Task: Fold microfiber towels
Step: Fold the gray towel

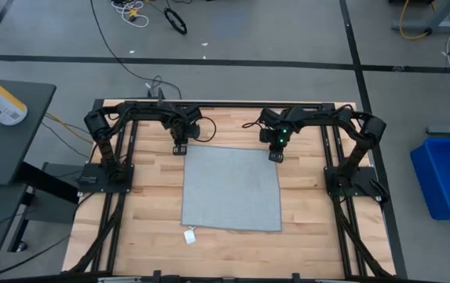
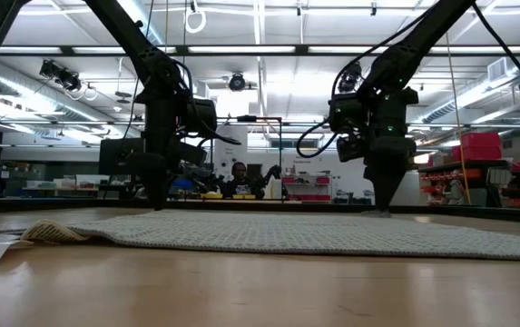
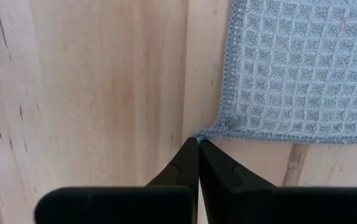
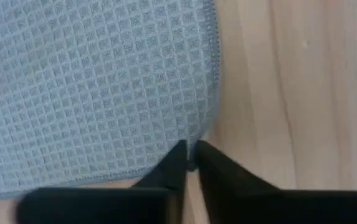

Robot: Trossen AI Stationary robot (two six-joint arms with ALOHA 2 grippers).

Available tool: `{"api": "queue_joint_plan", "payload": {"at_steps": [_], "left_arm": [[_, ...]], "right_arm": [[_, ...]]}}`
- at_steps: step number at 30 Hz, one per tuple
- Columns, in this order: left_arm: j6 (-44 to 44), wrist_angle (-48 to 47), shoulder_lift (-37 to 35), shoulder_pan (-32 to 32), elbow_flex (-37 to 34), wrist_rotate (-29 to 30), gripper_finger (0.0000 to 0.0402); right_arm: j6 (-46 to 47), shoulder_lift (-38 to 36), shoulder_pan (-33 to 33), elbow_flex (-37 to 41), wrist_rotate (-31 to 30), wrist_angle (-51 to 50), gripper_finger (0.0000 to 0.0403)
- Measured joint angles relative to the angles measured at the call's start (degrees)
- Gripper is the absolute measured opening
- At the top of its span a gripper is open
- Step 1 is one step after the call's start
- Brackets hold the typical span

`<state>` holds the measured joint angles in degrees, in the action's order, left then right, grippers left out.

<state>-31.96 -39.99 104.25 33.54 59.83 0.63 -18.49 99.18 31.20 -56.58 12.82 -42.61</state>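
The microfiber towel (image 1: 232, 189), a light grey-blue square of waffle-textured cloth, lies spread flat on the wooden table (image 1: 150, 204). A small white tag (image 1: 190, 234) sticks out at its near left corner. My left gripper (image 1: 180, 148) stands at the towel's far left corner, pointing down and shut on it. My right gripper (image 1: 276, 155) stands at the far right corner, also pointing down and closing on the cloth. In the low view the towel (image 2: 287, 232) rests flat between the two arms. My left gripper (image 3: 198, 142) pinches the very tip of the towel's far left corner (image 3: 212, 130) between its two fingertips, coming from above. The corner sits on the table and the cloth lies flat. My right gripper (image 4: 190, 149) is closing on the towel's far right corner (image 4: 190, 134) between its fingertips, from above and pointing steeply down. The hemmed edge runs into the fingers. The cloth lies flat on the wood.
Bare wood lies on either side of the towel and in front of it. The dark frame rails (image 1: 217, 104) run along the table's far edge and down both sides past the arm bases (image 1: 103, 177).
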Motion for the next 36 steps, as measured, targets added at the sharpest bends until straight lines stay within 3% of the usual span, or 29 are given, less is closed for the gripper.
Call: {"api": "queue_joint_plan", "payload": {"at_steps": [15, 21, 27, 36], "left_arm": [[1.77, -0.51, 0.0, -0.07, 0.02, 3.26, 0.0002], [4.0, -1.3, -0.26, -0.81, 0.11, 5.64, 0.0001], [5.0, -4.78, -0.24, -1.31, 3.35, 9.95, 0.0001], [6.34, -11.16, -0.41, -2.88, 10.58, 9.04, 0.0]], "right_arm": [[0.72, 0.02, -1.68, 0.0, -9.77, -1.36, 0.0002], [2.06, -0.22, -4.09, 0.0, -10.99, -2.71, 0.0001], [3.49, -2.74, -5.99, 0.0, -11.46, -3.82, 0.0001], [4.06, -5.92, -6.1, 0.0, -11.77, -6.9, 0.0]]}}
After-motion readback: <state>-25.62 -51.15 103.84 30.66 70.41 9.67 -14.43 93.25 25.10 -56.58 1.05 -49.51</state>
